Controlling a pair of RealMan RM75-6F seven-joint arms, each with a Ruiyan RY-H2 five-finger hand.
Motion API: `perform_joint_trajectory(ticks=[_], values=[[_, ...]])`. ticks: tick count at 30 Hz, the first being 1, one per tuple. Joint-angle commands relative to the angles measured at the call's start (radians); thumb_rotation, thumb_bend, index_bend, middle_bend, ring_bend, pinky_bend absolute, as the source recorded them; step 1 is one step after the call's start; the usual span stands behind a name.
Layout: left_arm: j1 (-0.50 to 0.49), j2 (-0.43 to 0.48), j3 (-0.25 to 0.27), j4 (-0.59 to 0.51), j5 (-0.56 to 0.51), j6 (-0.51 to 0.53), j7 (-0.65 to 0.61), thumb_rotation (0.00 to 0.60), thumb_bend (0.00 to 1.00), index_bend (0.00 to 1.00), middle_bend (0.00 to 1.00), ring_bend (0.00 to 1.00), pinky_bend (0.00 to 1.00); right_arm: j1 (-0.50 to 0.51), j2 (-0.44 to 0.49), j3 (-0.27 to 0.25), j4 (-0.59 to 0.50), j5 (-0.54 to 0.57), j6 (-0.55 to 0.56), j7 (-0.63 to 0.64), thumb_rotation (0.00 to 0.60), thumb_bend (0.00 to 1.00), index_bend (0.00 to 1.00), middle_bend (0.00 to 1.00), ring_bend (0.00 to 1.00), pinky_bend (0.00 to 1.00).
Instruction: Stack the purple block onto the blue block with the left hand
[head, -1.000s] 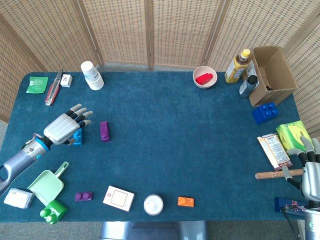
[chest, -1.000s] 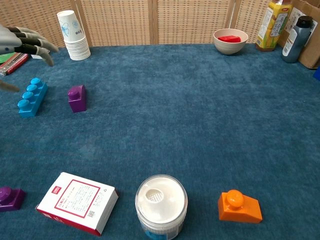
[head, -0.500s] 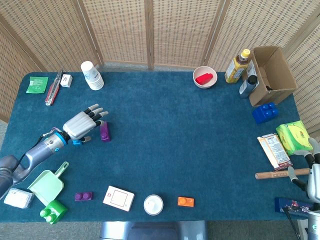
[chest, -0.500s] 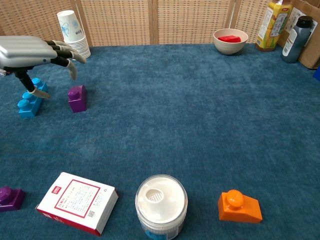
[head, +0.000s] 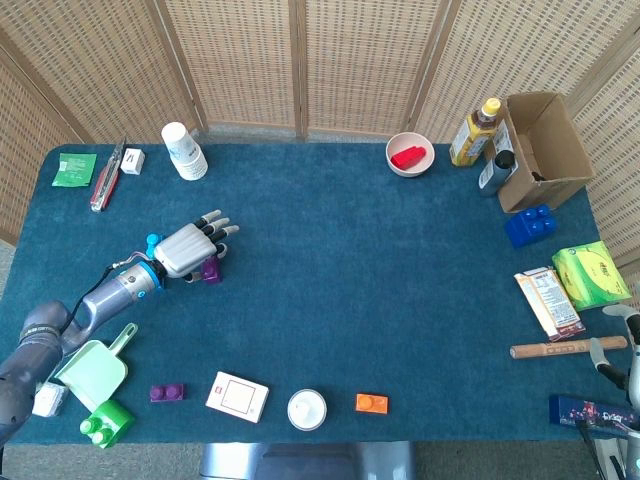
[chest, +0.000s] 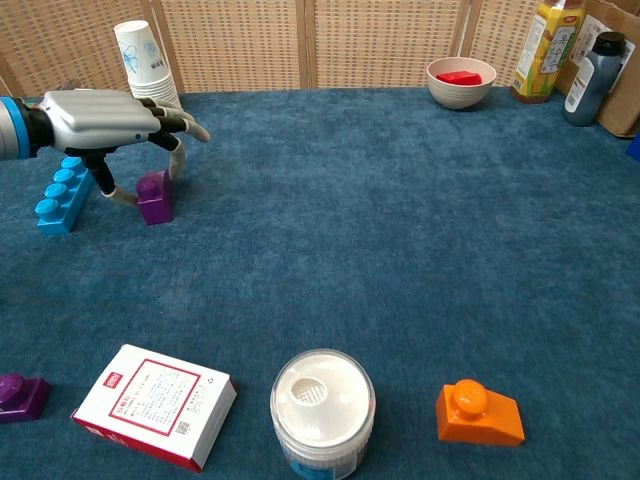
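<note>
Blue carpeted table (head: 330, 270) before woven screens: my left hand (chest: 105, 115) poised beside the purple block (chest: 154, 196), stack not yet begun.

Taking the purple block as landmark: it stands on the carpet, and the blue block (chest: 64, 193) lies just to its left, apart from it, studs up and bare. My left hand is low beside the purple block, fingers (chest: 182, 127) spread and curved downward past it, thumb lowered toward its left side; I cannot tell from either view whether any fingertip touches it yet. Nothing is lifted. By my judgement the reach is done, while the grasp, the lift, the carry leftward and the seating on the blue block's studs all remain. My right hand (head: 622, 362), far to the right at the table's edge, is barely in view; I cannot tell its finger state.
</note>
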Motion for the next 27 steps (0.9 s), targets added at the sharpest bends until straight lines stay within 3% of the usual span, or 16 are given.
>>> perform_joint_trajectory(ticks=[1, 10, 27], values=[[-0.008, -0.016, 0.008, 0.02, -0.005, -0.002, -0.015, 0.6, 0.27, 0.47, 0.12, 0.05, 0.0, -0.002, 0.001, 0.0, -0.001, 0.001, 0.002, 0.0, 0.6, 0.29, 0.38, 0.14, 0.0, 0.0], [-0.03, -0.061, 0.03, 0.093, -0.017, -0.028, -0.041, 0.6, 0.27, 0.56, 0.14, 0.06, 0.0, -0.011, 0.003, 0.003, -0.008, 0.002, 0.009, -0.004, 0.6, 0.28, 0.38, 0.14, 0.0, 0.0], [-0.043, -0.072, 0.051, 0.122, -0.049, -0.045, -0.053, 0.6, 0.28, 0.59, 0.16, 0.07, 0.0, -0.022, 0.002, 0.005, -0.003, -0.008, 0.02, 0.01, 0.6, 0.28, 0.38, 0.14, 0.0, 0.0]])
